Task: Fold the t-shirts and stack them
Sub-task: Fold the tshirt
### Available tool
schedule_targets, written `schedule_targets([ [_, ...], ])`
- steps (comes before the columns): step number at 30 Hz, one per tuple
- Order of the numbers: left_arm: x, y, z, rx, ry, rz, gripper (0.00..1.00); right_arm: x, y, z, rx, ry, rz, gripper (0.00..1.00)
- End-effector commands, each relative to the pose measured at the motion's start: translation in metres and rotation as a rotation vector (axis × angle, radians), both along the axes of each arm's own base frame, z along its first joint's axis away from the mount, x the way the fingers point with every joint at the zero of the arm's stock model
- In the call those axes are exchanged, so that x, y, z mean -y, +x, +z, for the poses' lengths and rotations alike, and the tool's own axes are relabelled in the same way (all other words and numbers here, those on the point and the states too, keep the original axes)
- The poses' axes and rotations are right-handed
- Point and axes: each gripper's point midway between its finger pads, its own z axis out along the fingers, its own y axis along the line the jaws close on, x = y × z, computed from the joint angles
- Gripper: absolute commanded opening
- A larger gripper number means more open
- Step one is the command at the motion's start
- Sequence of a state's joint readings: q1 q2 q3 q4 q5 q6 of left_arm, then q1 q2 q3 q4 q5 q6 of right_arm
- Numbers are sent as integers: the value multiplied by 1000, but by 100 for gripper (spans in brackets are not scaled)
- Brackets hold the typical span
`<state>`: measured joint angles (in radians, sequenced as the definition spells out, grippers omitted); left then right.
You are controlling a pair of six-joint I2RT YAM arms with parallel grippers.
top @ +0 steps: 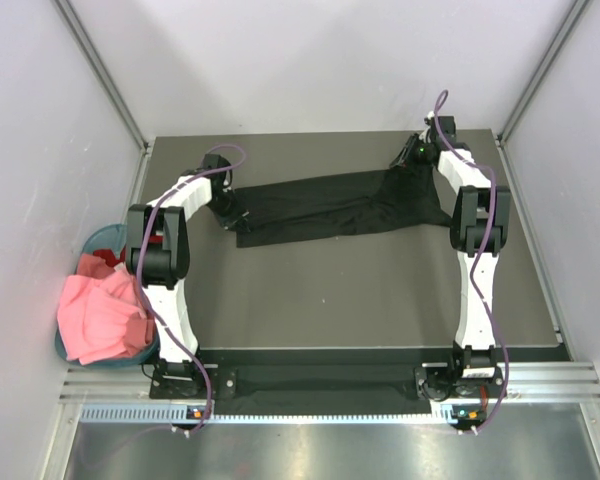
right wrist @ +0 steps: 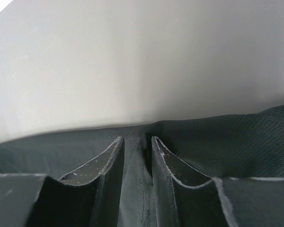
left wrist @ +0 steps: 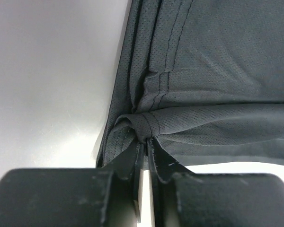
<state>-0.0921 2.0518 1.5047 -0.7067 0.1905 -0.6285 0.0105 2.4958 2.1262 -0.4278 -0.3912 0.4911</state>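
1. The black t-shirt (top: 330, 205) lies across the far half of the tabletop (top: 360, 300), pulled out into a long, narrow band between the two arms. Several layers of cloth show at its left end, so I'd say it has been doubled over lengthwise at least once. It is not yet a compact folded square.

2. The pink t-shirt (top: 100, 315) and the red t-shirt (top: 92, 265) are heaped in and over the teal basket (top: 102, 240), off the left edge of the tabletop. Neither looks folded. No stack has been started anywhere I can see.

3. By my reckoning the job is in its early part. The first shirt is mid-fold, two more are waiting, and all the stacking is left to do.

4. The left claw (left wrist: 146, 149) is closed almost to nothing. It pinches a bunched bit of stitched hem at the left end of the black t-shirt, and the cloth puckers right at the fingertips. That is a firm hold.

5. The right claw (right wrist: 137, 161) sits at the far right end of the same shirt. Its jaws stand a narrow way apart, with black cloth lying in the gap and under them. The pads do not look pressed onto the cloth, so I take it as touching the shirt and not gripping it.
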Motion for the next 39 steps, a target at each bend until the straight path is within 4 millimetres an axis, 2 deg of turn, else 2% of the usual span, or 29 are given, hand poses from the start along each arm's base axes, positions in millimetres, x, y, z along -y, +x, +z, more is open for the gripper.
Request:
schedule_targets([
  [1,2,13,17,65,-12,-13,9,0,13,57,119,7,6,30],
  [2,2,13,18,66,-10,-12,7,19,16,57,120,6,-25,26],
  [4,2,12,19,67,-11,-16,4,21,17,57,118,5,-34,22],
  [5,1,11,19,65,-8,-19,1,22,17,57,117,6,-39,12],
  [7,2,11,20,65,-11,-24,0,24,17,57,113,4,-49,0],
  [10,5,10,23,66,-26,-36,0,25,14,61,100,13,-56,0],
  [11,6,9,26,67,-33,-41,0,27,11,68,103,14,-60,0],
  [13,8,3,30,59,-45,-55,0,31,0,74,54,19,-93,0],
  [16,8,-8,46,75,-48,-81,0,41,-25,99,27,56,-137,0],
  [18,7,-15,51,78,-49,-93,0,43,-49,114,13,61,-146,0],
  [22,8,-39,64,68,-61,-114,0,48,-95,127,-50,42,-135,0],
  [23,7,-44,64,63,-61,-118,0,47,-113,130,-64,36,-133,0],
  [25,6,-58,61,35,-61,-123,0,48,-130,133,-74,25,-138,0],
  [26,6,-64,65,33,-65,-126,0,48,-146,135,-82,18,-140,0],
  [31,8,-97,60,-20,-87,-143,0,55,-201,136,-124,-45,-147,0],
  [39,15,-145,48,-110,-137,-158,0,70,-271,111,-236,-101,-186,0],
])
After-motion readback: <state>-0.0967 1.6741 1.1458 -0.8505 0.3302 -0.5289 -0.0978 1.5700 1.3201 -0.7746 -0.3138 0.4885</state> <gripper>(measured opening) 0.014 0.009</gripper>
